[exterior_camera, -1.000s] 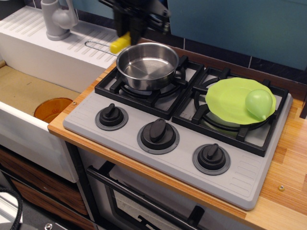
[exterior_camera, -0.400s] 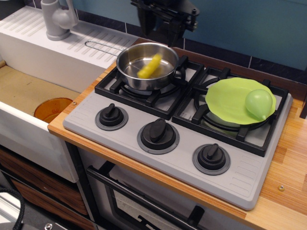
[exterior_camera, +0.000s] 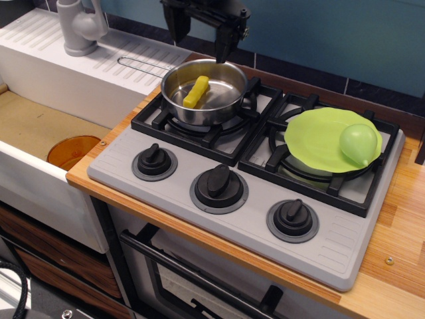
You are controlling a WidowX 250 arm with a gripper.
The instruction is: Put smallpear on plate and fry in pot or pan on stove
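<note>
The yellow fry [exterior_camera: 196, 92] lies inside the steel pot [exterior_camera: 229, 101], which stands on the left burner of the grey stove [exterior_camera: 259, 219]. The light-green smallpear [exterior_camera: 358, 144] rests on the lime-green plate [exterior_camera: 319, 139] on the right burner. My black gripper [exterior_camera: 199, 30] hangs open and empty just above the pot's far rim, its two fingers spread wide.
A white sink unit with a grey tap [exterior_camera: 78, 25] and a drainer lies at the left. An orange translucent dish [exterior_camera: 72, 151] sits in the basin. Three black knobs [exterior_camera: 219, 183] line the stove's front. A wooden counter [exterior_camera: 405, 232] runs at the right.
The gripper carried the fry from left of the pot to above it and let go. The fry dropped and settled on the pot's floor. The gripper is open and has shifted slightly left.
</note>
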